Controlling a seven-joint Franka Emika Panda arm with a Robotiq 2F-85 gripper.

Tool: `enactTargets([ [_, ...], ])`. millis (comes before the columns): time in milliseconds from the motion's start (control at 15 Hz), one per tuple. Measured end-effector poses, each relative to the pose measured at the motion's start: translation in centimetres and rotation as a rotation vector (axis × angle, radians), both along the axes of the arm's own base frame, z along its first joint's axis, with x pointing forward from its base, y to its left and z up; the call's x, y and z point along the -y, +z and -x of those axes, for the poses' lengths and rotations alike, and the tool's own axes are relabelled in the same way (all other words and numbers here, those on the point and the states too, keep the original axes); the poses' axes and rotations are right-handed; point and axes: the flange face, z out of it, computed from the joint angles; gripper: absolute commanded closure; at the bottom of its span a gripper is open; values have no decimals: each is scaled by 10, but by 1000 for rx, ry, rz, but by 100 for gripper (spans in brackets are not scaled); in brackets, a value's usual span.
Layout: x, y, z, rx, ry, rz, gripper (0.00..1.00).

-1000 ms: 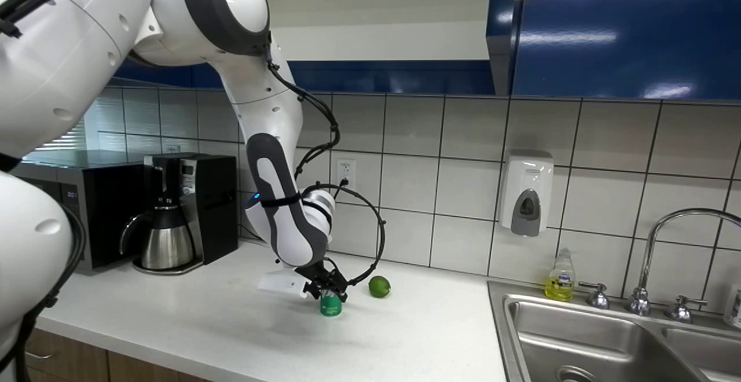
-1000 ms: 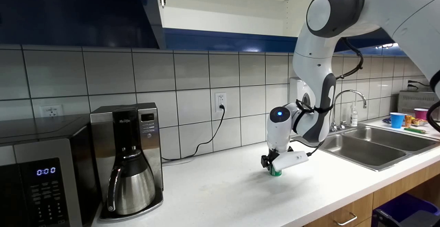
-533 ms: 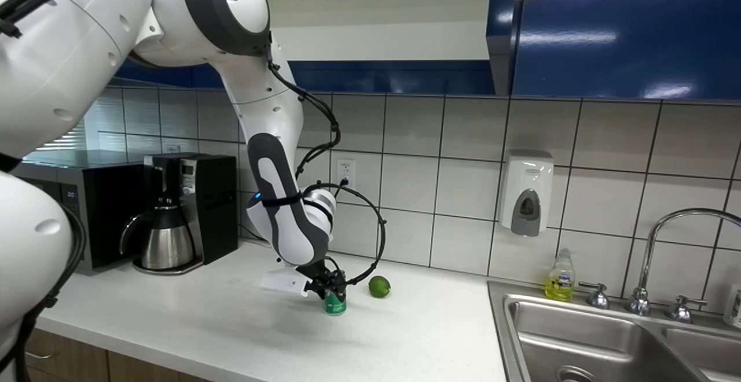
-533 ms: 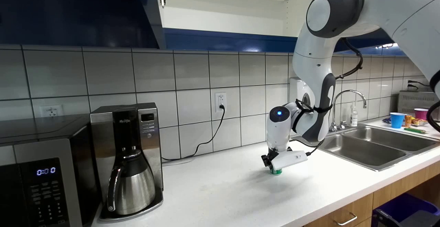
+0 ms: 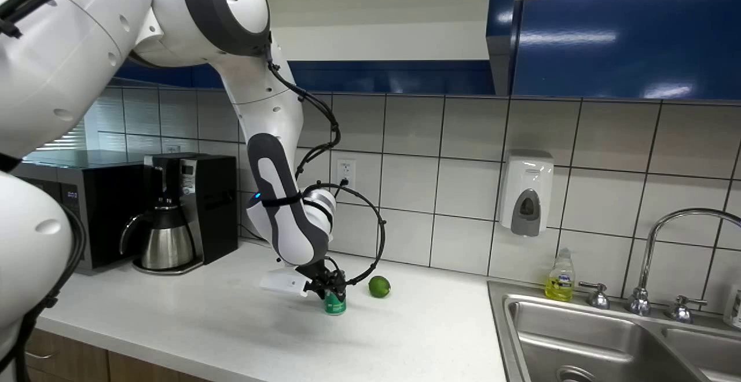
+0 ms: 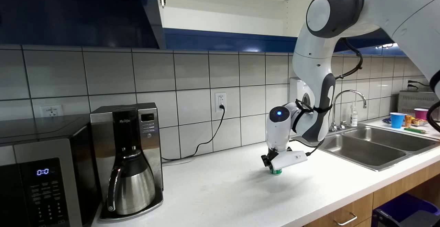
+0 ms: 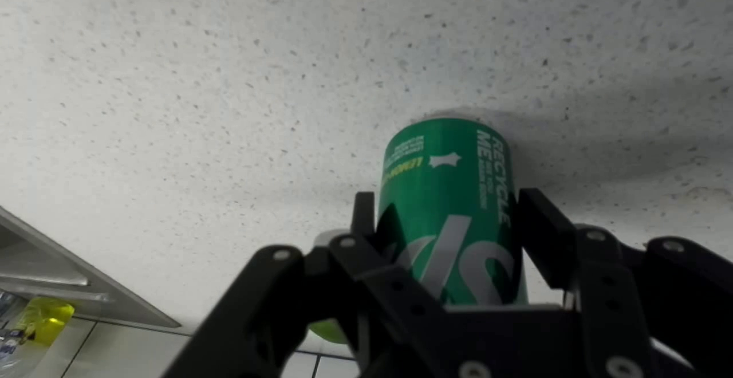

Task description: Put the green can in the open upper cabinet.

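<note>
Green can (image 7: 449, 189), qty 1: clamped both sides in gripper (image 7: 445, 201); counter (image 7: 229, 109) beneath, contact unclear from where I stand. Prob. thin-walled, dentable, slick, hvy if full; best hold mid-body, mod. squeeze.

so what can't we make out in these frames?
Green can: upper part mostly covered by the pincer in both exterior views; finest print too small in the wrist view.
Lime: nearly all hidden in the wrist view, behind the pincer.
Upper cabinet: floor hidden behind its blue lower edge, top cut off by the frame, in both exterior views.
Soap bottle: cut off by the left edge in the wrist view.
</note>
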Motion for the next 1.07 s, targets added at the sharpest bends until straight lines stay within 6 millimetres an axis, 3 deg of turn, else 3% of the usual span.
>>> enactTargets([
  [600,-4,0,0,0,5,-1,61],
  [1067,-26,9,0,-23,35,-5,61],
])
